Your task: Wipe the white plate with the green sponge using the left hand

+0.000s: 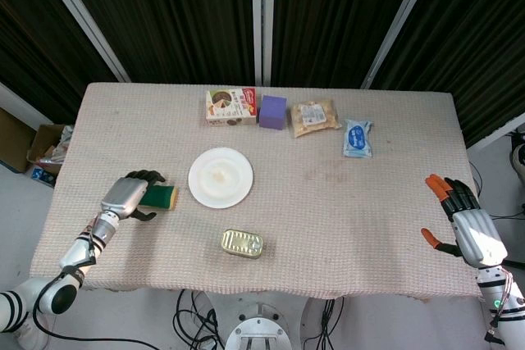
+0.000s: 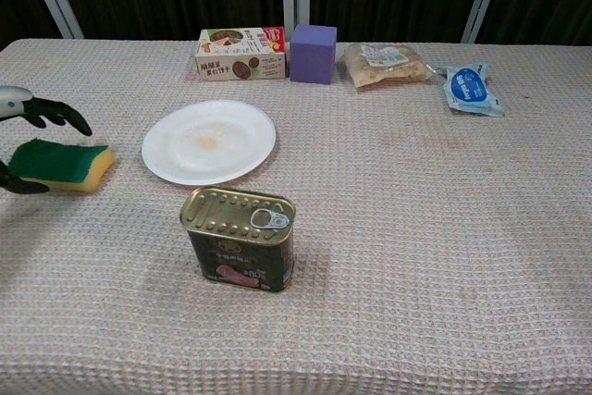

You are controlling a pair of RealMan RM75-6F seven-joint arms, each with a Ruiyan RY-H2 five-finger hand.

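The green sponge with a yellow underside lies flat on the cloth, left of the white plate. My left hand reaches in from the left, its dark fingers on the sponge's far side and the thumb on its near side. They straddle it without closing on it. The plate is bare apart from a faint stain in its middle. My right hand hovers at the table's right edge, fingers spread and holding nothing.
A tin can stands in front of the plate. Along the far edge lie a snack box, a purple cube, a bag of snacks and a blue packet.
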